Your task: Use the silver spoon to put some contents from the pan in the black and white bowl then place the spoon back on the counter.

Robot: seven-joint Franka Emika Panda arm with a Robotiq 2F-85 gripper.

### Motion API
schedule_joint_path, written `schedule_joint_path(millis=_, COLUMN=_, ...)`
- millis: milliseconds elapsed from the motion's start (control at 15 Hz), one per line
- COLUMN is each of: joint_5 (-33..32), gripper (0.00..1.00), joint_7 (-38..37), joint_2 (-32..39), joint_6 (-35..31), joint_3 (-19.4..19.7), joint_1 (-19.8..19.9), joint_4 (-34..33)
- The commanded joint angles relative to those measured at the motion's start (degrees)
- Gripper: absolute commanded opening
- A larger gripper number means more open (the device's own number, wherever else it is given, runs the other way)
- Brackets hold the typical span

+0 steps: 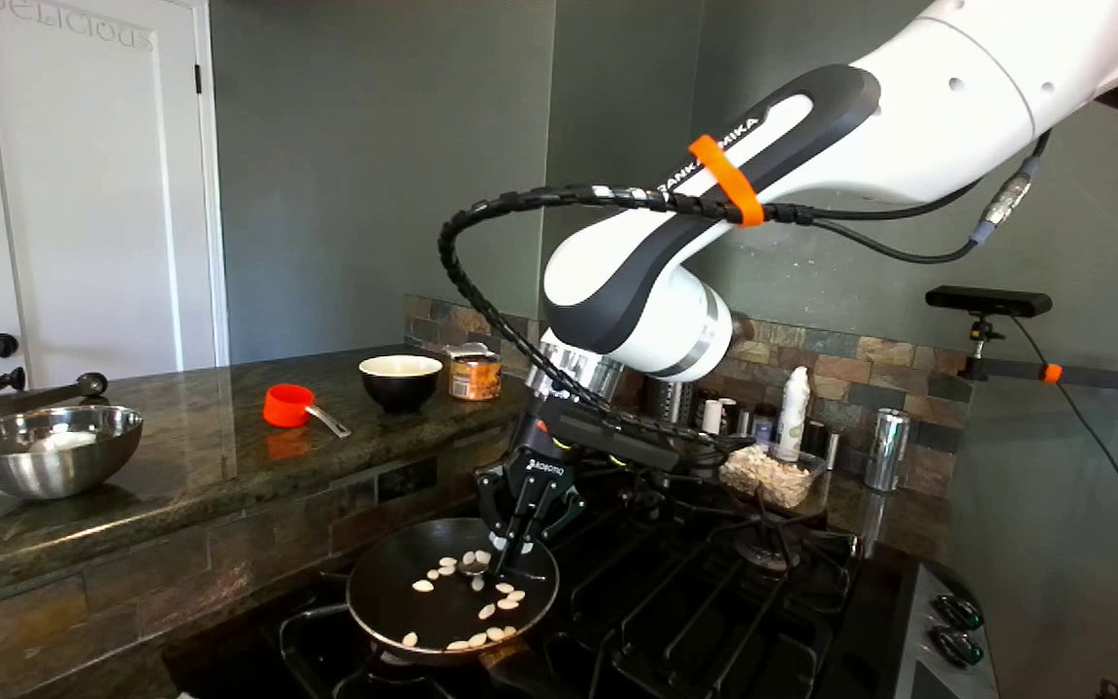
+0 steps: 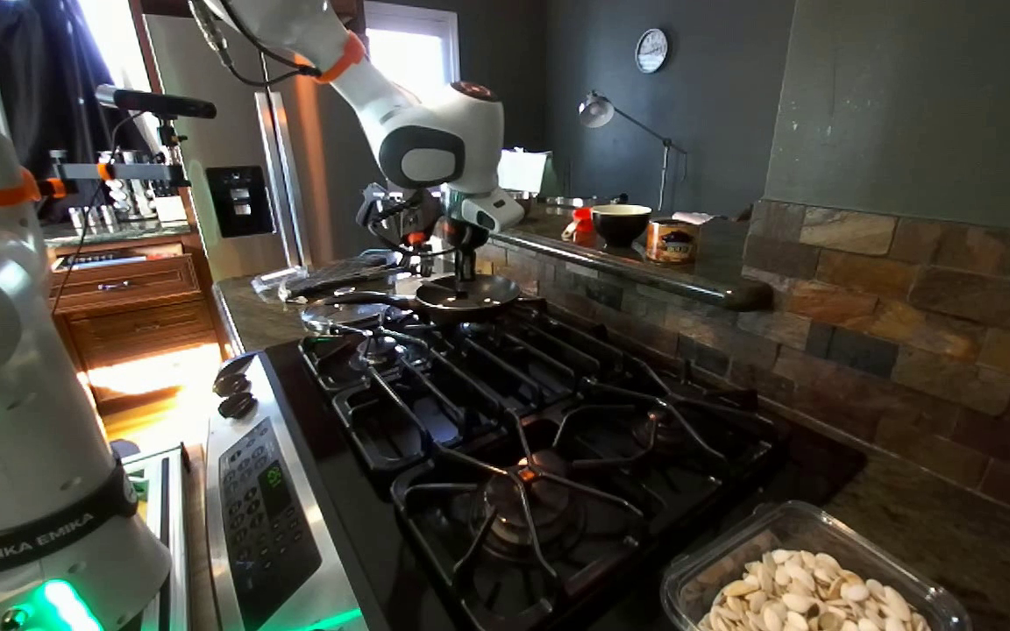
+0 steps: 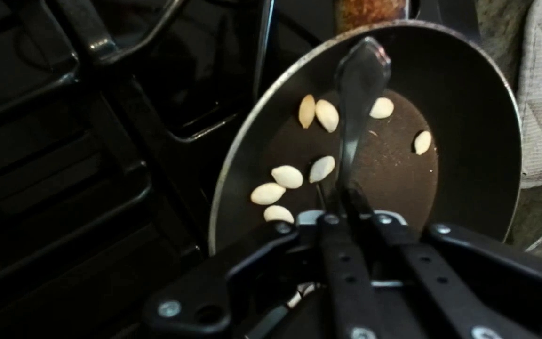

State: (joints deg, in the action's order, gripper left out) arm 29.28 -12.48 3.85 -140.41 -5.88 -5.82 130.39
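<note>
One black and white bowl (image 1: 402, 391), one steel bowl (image 1: 40, 474), two bowls by my count, one silver spoon (image 3: 357, 92), one measuring cup (image 1: 287, 406), one labelled can (image 1: 475, 380), one pan (image 1: 392, 582) with at least eight seeds (image 3: 287, 177)

The dark counter (image 1: 192, 432) bears a metal bowl (image 1: 47, 466), red measuring cup (image 1: 287, 406), black and white bowl (image 1: 401, 390) and labelled can (image 1: 475, 379).
</note>
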Motion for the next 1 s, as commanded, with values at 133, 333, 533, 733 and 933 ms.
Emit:
schedule_joint_path(millis=133, joint_5=-4.58, gripper=0.02, joint_7=-2.97, joint_2=1.92, joint_6=0.63, joint_3=-0.08, joint_1=-0.28, joint_4=-2.26)
schedule_joint_path(millis=333, joint_5=-5.61, gripper=0.02, joint_7=-2.13, joint_2=2.34, joint_6=0.64, joint_3=-0.31, joint_1=-0.51, joint_4=-3.25)
schedule_joint_path(millis=533, joint_5=-6.04, gripper=0.02, joint_7=-1.56, joint_2=2.39, joint_6=1.12, joint_3=-0.69, joint_1=-0.77, joint_4=-4.21)
schedule_joint_path(millis=733, joint_5=-7.21, gripper=0.02, joint_7=-2.24, joint_2=1.95, joint_6=1.65, joint_3=-1.00, joint_1=-1.27, joint_4=-4.83)
schedule_joint_path(millis=933, joint_5=-7.20, gripper=0.02, joint_7=-1.68, joint_2=1.52, joint_6=2.94, joint_3=-1.50, joint_1=-1.45, joint_4=-5.49)
